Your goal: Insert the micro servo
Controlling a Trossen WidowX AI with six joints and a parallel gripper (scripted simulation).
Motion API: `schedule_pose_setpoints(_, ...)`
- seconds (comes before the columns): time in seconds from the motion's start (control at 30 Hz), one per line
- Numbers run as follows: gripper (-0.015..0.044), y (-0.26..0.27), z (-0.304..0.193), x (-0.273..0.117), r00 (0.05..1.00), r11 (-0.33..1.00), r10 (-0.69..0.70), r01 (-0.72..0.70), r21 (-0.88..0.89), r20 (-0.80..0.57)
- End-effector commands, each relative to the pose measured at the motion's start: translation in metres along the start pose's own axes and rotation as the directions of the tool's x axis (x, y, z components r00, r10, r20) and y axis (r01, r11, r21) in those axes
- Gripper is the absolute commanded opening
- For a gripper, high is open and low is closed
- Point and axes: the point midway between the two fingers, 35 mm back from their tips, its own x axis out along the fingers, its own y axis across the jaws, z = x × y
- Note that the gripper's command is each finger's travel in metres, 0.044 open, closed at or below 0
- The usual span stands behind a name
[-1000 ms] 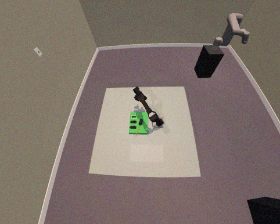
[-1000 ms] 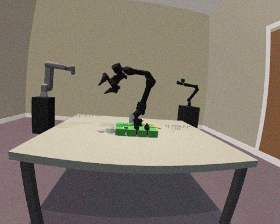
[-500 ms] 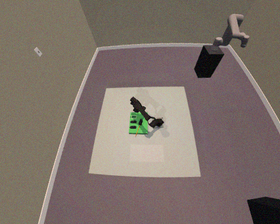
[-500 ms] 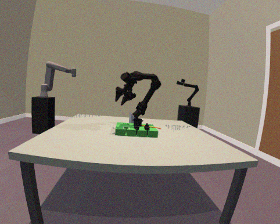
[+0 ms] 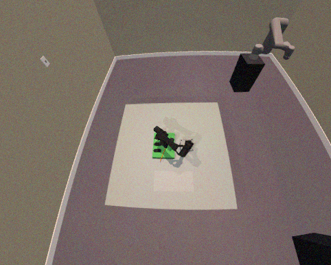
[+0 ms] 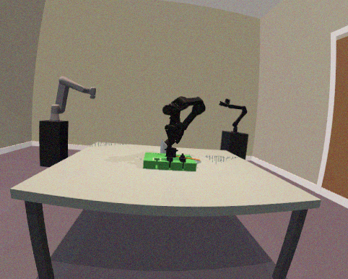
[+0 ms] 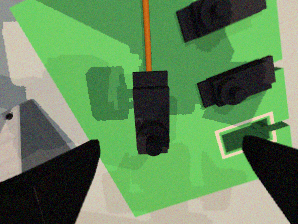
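On the table [image 6: 97,188] near its center, the spread, empty hand [image 7: 167,165] is hovering over the loose micro servo [image 7: 151,112]; an off-center pinch risks tipping it.

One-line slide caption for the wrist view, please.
Open gripper hovers above the loose black micro servo with orange cable on the green deck, white-outlined empty pocket alongside.

The top camera looked down from far above. The exterior camera faced the table [image 6: 97,188] from low, at distance. The wrist camera looked closely down; all shared the green deck [image 7: 100,55].
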Motion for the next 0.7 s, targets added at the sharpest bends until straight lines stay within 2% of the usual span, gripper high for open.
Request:
schedule_pose_setpoints(0.0, 0.044, 0.009, 0.011, 0.005, 0.999, 1.0, 0.029, -0.028, -0.009, 0.037)
schedule_pose_setpoints(0.3, 0.044, 0.01, 0.013, 0.03, 0.999, 1.0, 0.029, -0.028, -0.009, 0.038)
schedule_pose_setpoints(0.67, 0.044, 0.01, 0.014, 0.042, 0.999, 1.0, 0.029, -0.028, -0.01, 0.038)
